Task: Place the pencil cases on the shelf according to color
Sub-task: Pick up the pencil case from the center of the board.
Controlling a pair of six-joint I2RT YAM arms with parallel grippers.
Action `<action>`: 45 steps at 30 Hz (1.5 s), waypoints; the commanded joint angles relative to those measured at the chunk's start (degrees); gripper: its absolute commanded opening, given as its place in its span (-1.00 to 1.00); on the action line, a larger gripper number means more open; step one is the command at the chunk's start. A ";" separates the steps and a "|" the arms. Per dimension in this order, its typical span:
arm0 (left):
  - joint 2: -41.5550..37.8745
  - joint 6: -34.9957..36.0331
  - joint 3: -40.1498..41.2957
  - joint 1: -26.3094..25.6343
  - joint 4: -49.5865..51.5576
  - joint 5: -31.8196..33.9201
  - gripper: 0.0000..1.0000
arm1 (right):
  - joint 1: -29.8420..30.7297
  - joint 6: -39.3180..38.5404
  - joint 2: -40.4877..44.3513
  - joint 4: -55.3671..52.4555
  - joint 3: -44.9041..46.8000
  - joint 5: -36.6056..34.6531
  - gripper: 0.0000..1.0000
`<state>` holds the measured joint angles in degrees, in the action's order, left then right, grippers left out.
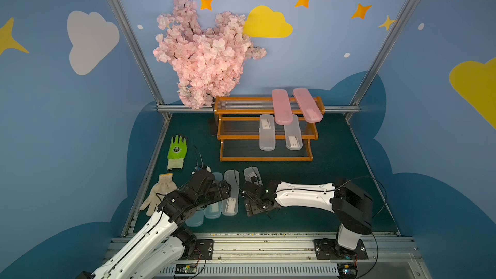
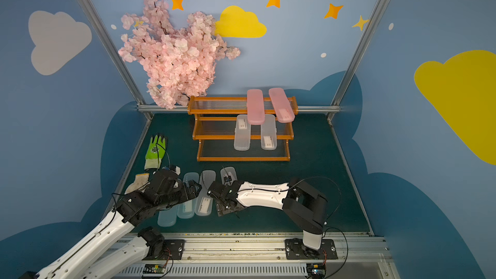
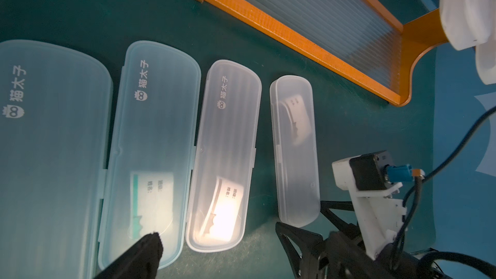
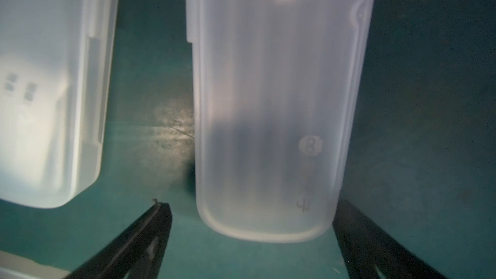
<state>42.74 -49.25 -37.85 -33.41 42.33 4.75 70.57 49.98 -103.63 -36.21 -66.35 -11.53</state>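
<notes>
The shelf (image 1: 222, 137) holds two pink pencil cases (image 1: 281, 106) on its top tier and two clear ones (image 1: 267, 132) on the middle tier. Four more lie in a row on the green mat: two pale blue (image 3: 51, 157) (image 3: 153, 143) and two clear (image 3: 225, 143) (image 3: 295, 151). My left gripper (image 1: 226, 187) hovers open over the row, above the inner blue case and the clear one beside it. My right gripper (image 4: 249, 205) is open low over the mat, its fingers on either side of the near end of the outermost clear case (image 4: 273, 103), not touching it.
A green glove (image 1: 177, 151) and a beige glove (image 1: 158, 194) lie left of the row. A pink blossom branch (image 1: 204, 49) stands at the shelf's back left corner. Metal frame posts (image 1: 161, 108) and rails border the mat.
</notes>
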 commanded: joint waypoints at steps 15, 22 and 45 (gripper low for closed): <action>7.13 1.18 0.73 0.01 -4.94 -1.49 1.00 | -2.05 0.13 -3.37 2.13 1.24 0.43 0.82; 8.02 1.44 -0.38 0.01 -5.37 -1.47 1.00 | -0.39 1.08 0.38 -0.88 1.66 -5.73 0.52; 14.53 4.30 -9.26 -0.18 -5.72 4.28 1.00 | 0.79 0.06 17.99 -9.67 -5.75 -14.42 0.36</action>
<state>57.12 -46.68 -46.13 -34.72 35.88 6.72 71.46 50.63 -85.45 -45.06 -68.10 -22.52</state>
